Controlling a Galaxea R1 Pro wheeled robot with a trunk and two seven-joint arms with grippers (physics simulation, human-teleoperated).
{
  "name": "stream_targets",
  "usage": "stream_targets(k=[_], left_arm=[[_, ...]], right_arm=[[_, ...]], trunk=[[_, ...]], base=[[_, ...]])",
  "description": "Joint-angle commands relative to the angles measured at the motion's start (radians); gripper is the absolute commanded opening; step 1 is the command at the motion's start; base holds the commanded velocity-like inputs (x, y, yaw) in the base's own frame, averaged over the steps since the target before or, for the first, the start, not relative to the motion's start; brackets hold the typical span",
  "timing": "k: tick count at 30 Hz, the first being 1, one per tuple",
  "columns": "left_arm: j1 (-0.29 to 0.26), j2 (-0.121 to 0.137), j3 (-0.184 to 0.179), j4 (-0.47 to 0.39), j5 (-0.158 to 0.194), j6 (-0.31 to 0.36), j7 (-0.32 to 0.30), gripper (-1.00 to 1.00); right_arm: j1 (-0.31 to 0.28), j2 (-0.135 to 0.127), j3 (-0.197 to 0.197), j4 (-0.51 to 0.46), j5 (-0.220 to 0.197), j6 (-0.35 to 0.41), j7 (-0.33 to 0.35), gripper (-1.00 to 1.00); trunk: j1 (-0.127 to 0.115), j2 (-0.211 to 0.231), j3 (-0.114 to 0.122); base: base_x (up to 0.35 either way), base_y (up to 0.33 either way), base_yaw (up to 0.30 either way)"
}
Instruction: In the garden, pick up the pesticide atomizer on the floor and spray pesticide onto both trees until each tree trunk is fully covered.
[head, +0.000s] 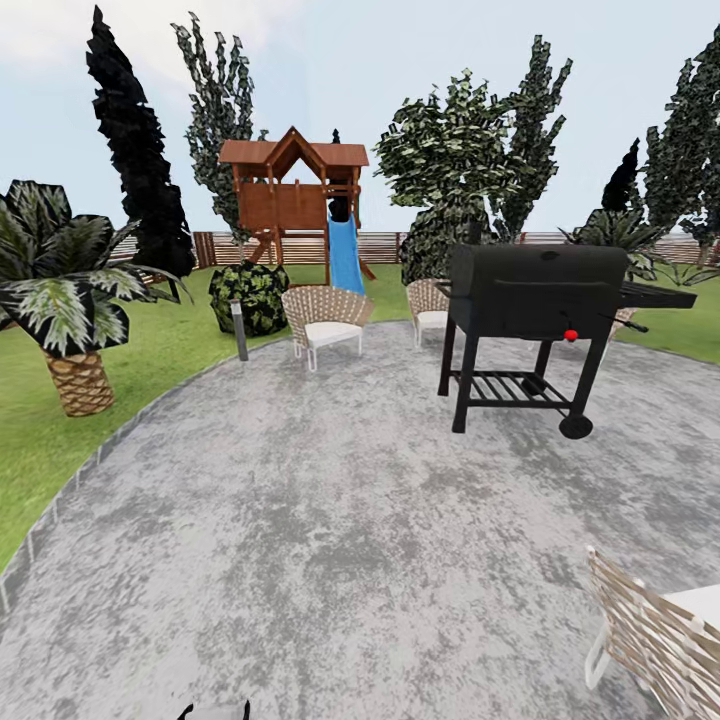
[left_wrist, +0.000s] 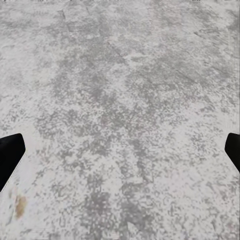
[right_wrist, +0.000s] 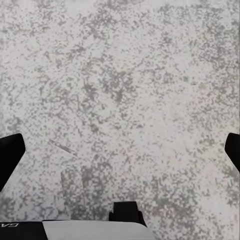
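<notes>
2 grippers hang over grey speckled paving (head: 330, 540), both spread wide with nothing between the fingers: left gripper (left_wrist: 120, 150) shows dark fingertips (left_wrist: 10, 152) at opposite edges of its wrist view, right gripper (right_wrist: 120, 150) the same, fingertips (right_wrist: 11, 152) far apart. From here I can't spot the pesticide atomizer in any view — no slim black sprayer on the lawn (head: 60, 440) that I can make out. Head view: I'm looking across the patio at a black grill (head: 535, 300) on wheeled legs, lid closed, lower rack bare. 2 wicker chairs beyond it — one (head: 322, 318) with a white cushion, another (head: 430, 305) partly behind the grill. A 3rd wicker chair (head: 650, 630) sits at my near right. Grey bollard lamp (head: 239, 330) stands at the paving edge beside a round bush (head: 250, 295). Short palm (head: 65, 290) on the grass at left, dark cypress (head: 140, 160) behind it. Wooden playhouse (head: 295, 195) with blue slide (head: 345, 255) stands before the slat fence (head: 215, 248).
</notes>
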Motion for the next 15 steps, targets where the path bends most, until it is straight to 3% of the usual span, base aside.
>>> stream_targets(k=[1,6,15], left_arm=[[0.0,0.0,0.0,0.0,0.0,0.0,0.0,1.0],[0.0,-0.001,0.0,0.0,0.0,0.0,0.0,1.0],[0.0,0.0,0.0,0.0,0.0,0.0,0.0,1.0]], right_arm=[[0.0,0.0,0.0,0.0,0.0,0.0,0.0,1.0],[0.0,0.0,0.0,0.0,0.0,0.0,0.0,1.0],[0.0,0.0,0.0,0.0,0.0,0.0,0.0,1.0]], trunk=[[0.0,0.0,0.0],[0.0,0.0,0.0],[0.0,0.0,0.0]], base=[[0.292,0.156,-0.002],[0.316,0.108,-0.001],[0.334,0.011,0.0]])
